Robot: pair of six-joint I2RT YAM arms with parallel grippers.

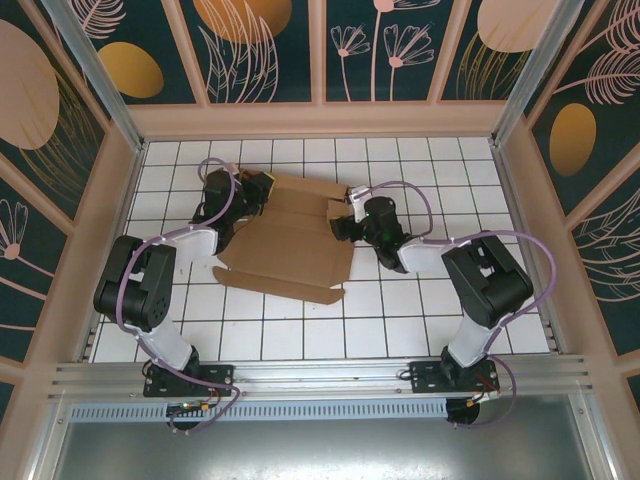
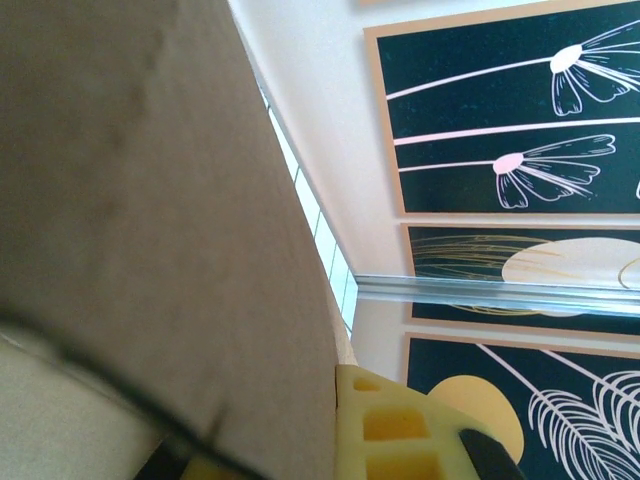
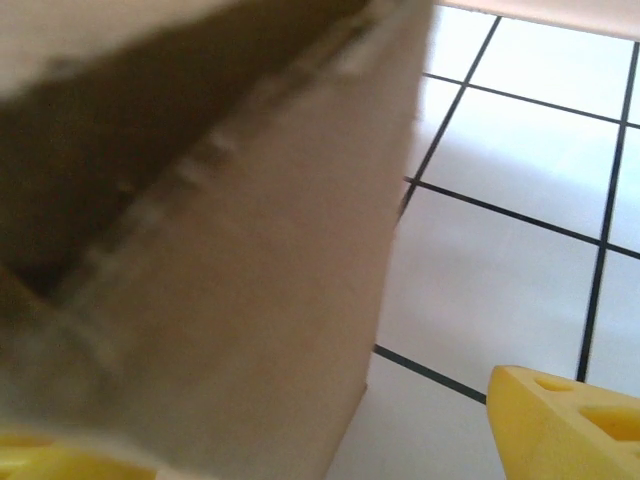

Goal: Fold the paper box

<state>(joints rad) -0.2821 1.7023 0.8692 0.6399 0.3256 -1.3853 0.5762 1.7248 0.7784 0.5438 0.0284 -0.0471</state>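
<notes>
A plain brown corrugated cardboard sheet with flaps and creases, the paper box, was spread mostly flat on the white tiled table, towards the far middle. Its far left flap was pinched by the left gripper, whose jaws were closed tight on the cardboard. At the right edge, the right gripper was held wide apart, with a raised flap between its yellow fingers, unclamped.

No lettering, label, brand or number can be read anywhere: not on the brown box, the tiled table or the flower-patterned walls.
</notes>
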